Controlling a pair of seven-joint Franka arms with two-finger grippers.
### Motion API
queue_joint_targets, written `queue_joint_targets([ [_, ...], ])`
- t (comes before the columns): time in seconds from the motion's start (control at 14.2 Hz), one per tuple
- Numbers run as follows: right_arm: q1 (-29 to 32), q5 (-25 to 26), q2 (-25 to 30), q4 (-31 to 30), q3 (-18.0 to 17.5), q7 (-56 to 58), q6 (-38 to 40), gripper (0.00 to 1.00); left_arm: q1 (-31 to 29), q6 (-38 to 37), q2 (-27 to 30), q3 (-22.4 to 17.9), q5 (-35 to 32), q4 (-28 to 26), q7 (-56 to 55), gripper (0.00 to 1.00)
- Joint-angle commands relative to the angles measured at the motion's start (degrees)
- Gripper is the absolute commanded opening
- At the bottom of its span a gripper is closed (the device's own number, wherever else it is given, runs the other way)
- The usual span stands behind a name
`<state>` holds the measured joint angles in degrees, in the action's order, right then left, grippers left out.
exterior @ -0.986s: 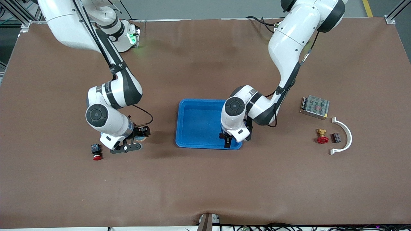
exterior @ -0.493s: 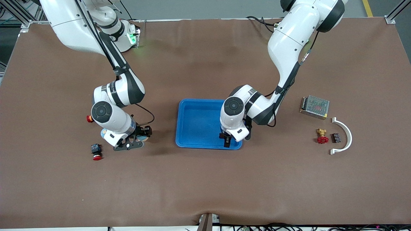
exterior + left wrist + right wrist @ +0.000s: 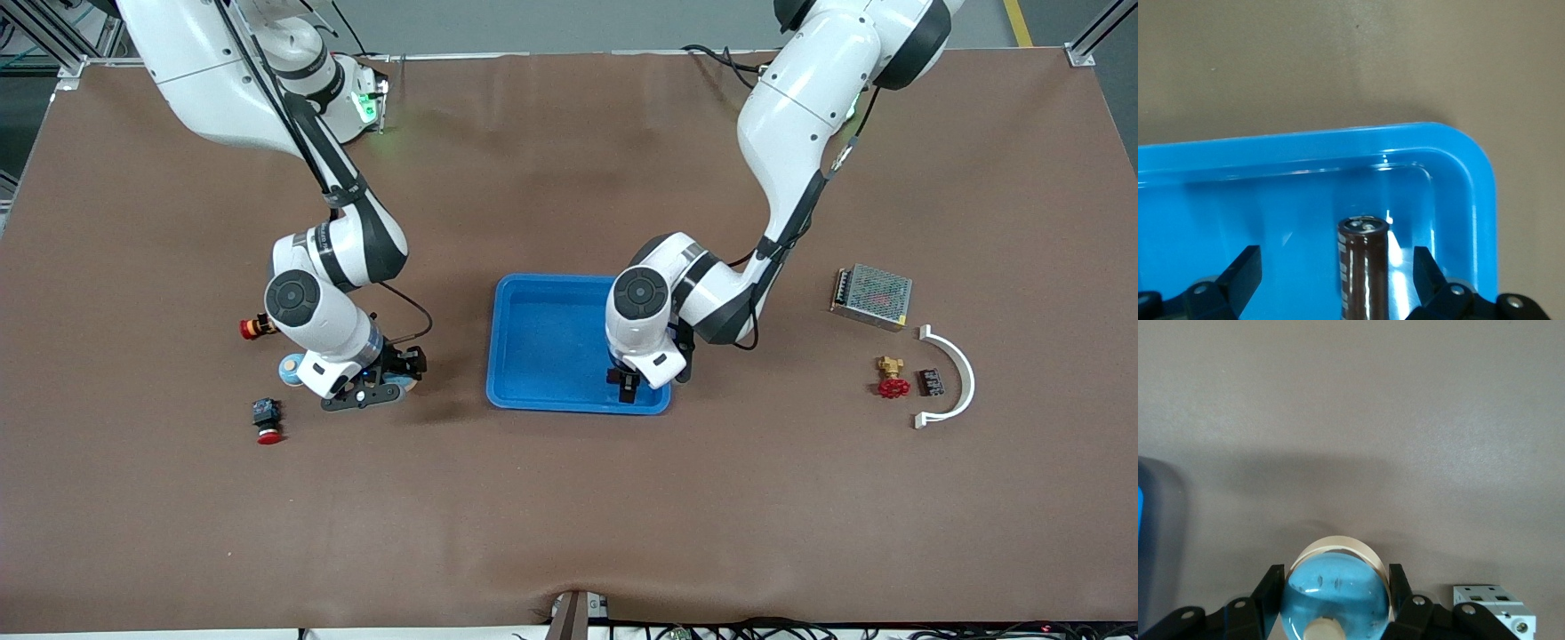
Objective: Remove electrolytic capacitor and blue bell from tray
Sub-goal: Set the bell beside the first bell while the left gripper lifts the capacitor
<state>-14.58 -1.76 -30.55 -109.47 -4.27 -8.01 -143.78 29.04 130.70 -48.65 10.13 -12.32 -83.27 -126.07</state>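
Nearer the tray (image 3: 533,307) now: right claw (image 3: 378,391), bell (image 3: 1337,595).

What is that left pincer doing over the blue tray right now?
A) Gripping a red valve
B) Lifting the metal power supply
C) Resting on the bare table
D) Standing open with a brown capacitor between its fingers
D: in the left wrist view the left pincer stands open, its fingers apart from the brown capacitor, which lies on its side in a corner of the blue tray.
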Motion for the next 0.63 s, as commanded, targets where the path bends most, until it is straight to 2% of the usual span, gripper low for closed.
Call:
queue_joint_targets([
  [0.0,-0.1,-0.5,0.0,-1.0,-0.1,0.9,-1.3,0.51,0.7,-0.5,-0.3,-0.5,-0.9,0.1,-1.6,1.00],
  [0.42,-0.1,-0.1,-2.2,-1.0,-0.1,0.9,-3.1,0.52,0.7,-0.5,-0.2,-0.4,-0.9,0.6,-2.0,1.00],
  [0.49,0.0,-0.1,-2.6,-1.0,-0.1,0.9,-3.2,0.52,0.7,-0.5,-0.2,-0.3,-0.9,0.6,-2.0,0.94],
  [0.56,0.0,-0.1,-2.8,-1.0,-0.1,0.9,-3.4,0.52,0.7,-0.5,-0.2,-0.2,-0.8,0.7,-2.0,0.84],
])
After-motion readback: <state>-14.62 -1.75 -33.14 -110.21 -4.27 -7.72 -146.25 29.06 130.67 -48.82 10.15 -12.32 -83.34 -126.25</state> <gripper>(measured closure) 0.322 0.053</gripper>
